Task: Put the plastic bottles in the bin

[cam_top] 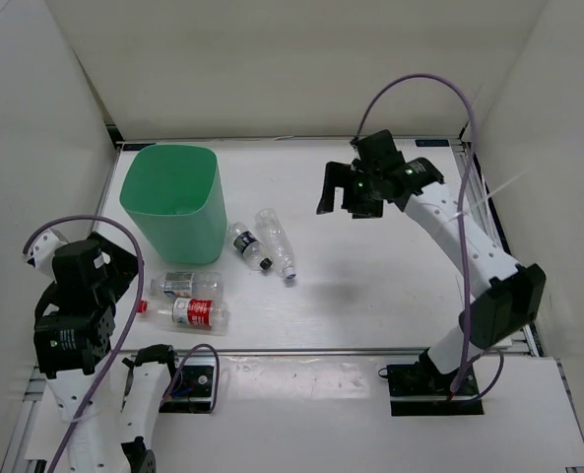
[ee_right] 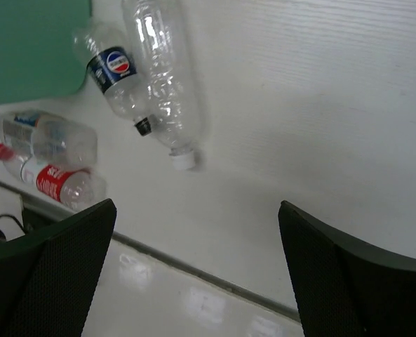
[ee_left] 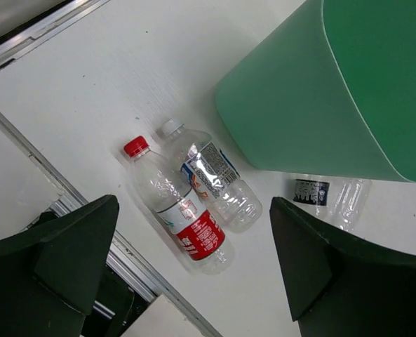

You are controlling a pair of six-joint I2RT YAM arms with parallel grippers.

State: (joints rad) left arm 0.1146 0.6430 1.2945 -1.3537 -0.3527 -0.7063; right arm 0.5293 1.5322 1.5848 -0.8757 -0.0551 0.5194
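Left fingers (ee_left: 74, 253) spread, empty, over the red-labelled bottle (ee_left: 183, 214) and pale-labelled bottle (ee_left: 211, 175). Both lie side by side at the bench (cam_top: 370, 286) near-left edge, long axes along it. Left arm nearer. Dark-labelled bottle (ee_right: 116, 70) and plain bottle (ee_right: 162, 84) lie beside the far-left bin (cam_top: 173, 207). Right fingers (ee_right: 60, 260) spread, empty.

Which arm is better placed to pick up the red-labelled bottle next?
Left. The left end effector, open, frames the red-labelled bottle in its wrist view; the right end effector hangs open toward the table's far side.
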